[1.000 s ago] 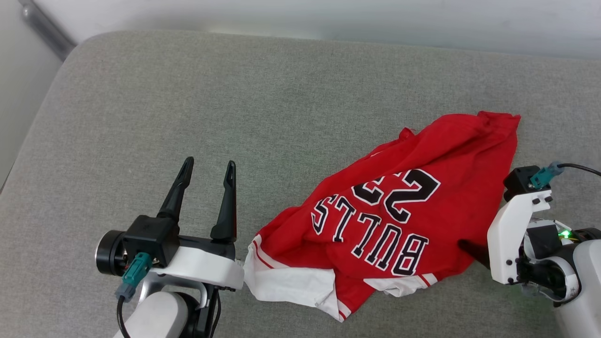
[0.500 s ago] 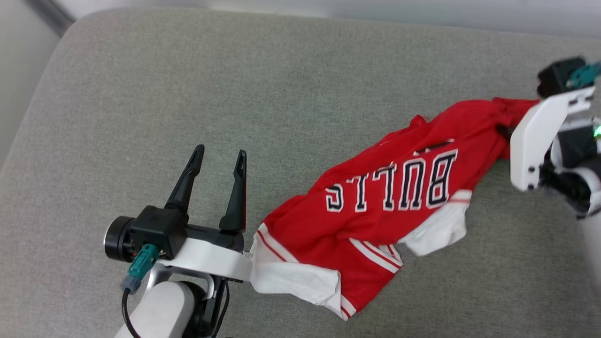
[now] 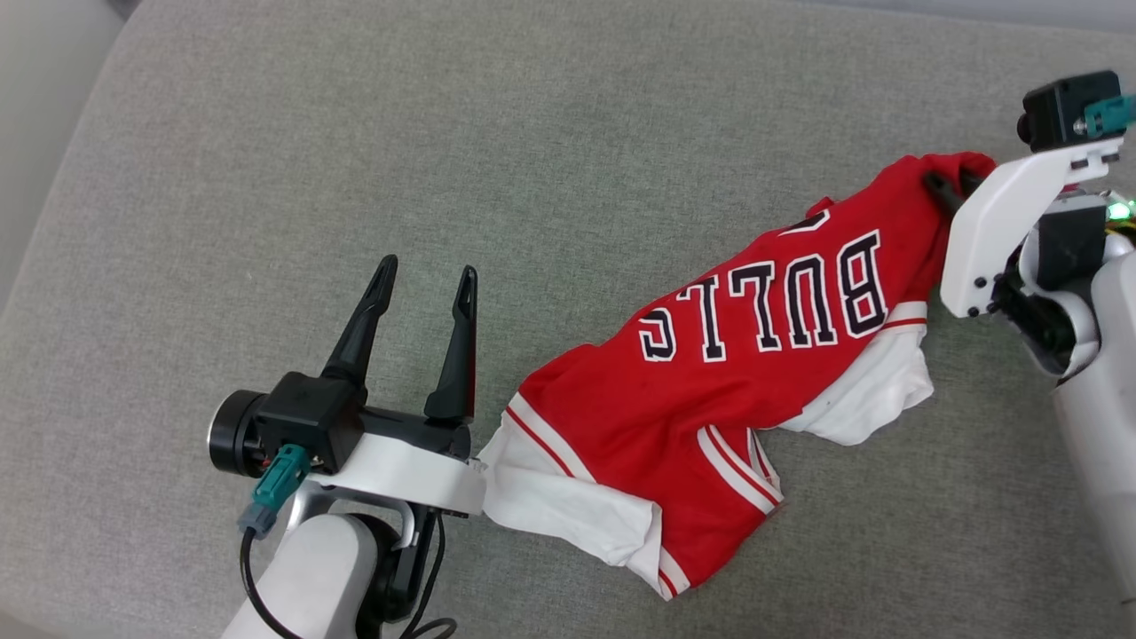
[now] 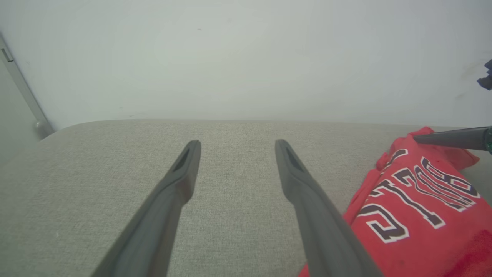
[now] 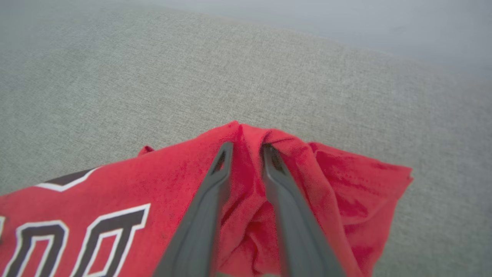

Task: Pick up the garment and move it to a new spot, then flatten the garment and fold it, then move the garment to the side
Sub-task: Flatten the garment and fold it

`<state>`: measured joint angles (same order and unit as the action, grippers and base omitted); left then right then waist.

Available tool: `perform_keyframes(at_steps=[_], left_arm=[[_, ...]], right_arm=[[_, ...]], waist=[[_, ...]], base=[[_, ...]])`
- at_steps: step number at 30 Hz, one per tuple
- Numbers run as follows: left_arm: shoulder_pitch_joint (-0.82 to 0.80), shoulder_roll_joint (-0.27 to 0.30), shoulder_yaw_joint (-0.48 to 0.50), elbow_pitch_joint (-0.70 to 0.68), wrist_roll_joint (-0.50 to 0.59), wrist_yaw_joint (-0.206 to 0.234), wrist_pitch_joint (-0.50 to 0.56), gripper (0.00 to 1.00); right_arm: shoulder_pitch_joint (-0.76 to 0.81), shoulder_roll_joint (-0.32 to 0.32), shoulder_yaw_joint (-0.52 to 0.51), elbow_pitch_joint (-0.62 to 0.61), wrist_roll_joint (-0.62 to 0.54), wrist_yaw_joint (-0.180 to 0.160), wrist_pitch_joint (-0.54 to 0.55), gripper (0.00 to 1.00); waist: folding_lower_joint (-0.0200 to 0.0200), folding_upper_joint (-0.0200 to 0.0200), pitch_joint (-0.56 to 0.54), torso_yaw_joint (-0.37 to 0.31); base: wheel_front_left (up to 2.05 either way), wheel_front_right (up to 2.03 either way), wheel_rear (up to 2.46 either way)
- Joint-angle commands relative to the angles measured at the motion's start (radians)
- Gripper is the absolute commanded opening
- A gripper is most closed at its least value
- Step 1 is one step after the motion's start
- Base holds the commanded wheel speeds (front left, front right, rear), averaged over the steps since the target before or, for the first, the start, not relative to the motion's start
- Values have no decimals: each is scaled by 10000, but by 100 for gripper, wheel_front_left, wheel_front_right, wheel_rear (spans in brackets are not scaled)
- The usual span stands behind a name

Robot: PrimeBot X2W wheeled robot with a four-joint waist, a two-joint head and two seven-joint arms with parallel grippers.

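At the far right of a grey fabric surface, the right gripper is clamped on the garment. Its two dark fingers are drawn close together with a bunched fold of red cloth squeezed between them. The cloth gathers into a peak around the fingertips. From that grip the red jersey runs in a long diagonal toward the near left, spread loosely over the surface. Black, white-outlined lettering reading "BULLS" faces up, upside down in the head view. A white sleeve with red striped trim spills out on the near right side, below the held end. A second white sleeve, crumpled, marks the near left end of the shirt, just beside the left arm's white wrist mount. To the left of the shirt, the left gripper holds nothing, fingers spread wide apart and pointing toward the far edge above bare fabric. A pale wall rises beyond that edge.
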<state>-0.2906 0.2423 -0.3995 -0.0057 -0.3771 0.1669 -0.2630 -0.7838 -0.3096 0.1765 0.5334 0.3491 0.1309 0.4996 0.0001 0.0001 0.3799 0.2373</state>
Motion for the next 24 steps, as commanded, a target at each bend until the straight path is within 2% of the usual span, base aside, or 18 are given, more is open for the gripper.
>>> perform_keyframes(at_steps=[1, 7, 14, 17, 18, 24], left_arm=[[67, -41, 94, 91, 96, -85, -24, 100], [360, 132, 277, 287, 207, -143, -23, 100], [803, 294, 432, 432, 31, -64, 12, 100], [940, 332, 519, 444, -56, -3, 33, 100], [1096, 379, 580, 460, -131, 55, 91, 100], [1639, 577, 762, 292, -272, 280, 257, 100]], right_arm=[[188, 131, 36, 198, 150, -3, -821, 100], [677, 353, -33, 411, 14, -3, -3260, 100], [1729, 567, -63, -190, -178, -3, -5075, 100], [2186, 676, -97, -525, -194, -3, -5305, 100], [2785, 722, -119, -884, -165, -3, -5319, 100], [4668, 830, -334, -2374, -185, -3, -4230, 100]], waist=[[-1, -1, -172, -109], [-1, -1, -774, -521], [-1, -1, -1644, -1063], [-1, -1, -1886, -1204], [-1, -1, -2129, -1304], [-1, -1, -2571, -1672]], base=[[0, 0, 0], [0, 0, 0], [0, 0, 0], [0, 0, 0], [0, 0, 0], [0, 0, 0]])
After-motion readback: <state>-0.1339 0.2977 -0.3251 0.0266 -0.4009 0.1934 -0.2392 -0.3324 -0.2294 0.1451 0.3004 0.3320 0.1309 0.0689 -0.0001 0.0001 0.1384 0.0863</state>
